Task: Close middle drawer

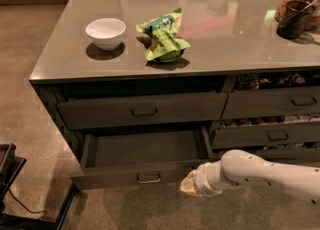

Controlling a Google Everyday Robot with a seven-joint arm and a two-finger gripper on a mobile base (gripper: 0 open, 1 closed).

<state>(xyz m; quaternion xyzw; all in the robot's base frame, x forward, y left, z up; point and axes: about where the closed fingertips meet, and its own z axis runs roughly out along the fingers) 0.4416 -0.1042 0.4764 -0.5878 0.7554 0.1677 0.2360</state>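
Middle drawer (112, 180) stands pulled well out at six o'clock. The gripper (189, 184) sits by its front, three o'clock of the handle (149, 178); open or closed, I cannot tell. Lining up, I'd judge; next, a push toward twelve o'clock.

Dim overhead light; glare on countertop (225, 39); bowl (105, 33) casts shadow; gripper (187, 188) shaded, low at middle drawer (120, 175) front.

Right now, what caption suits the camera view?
Gripper at the front of the open middle drawer; bowl and green bag on the counter.
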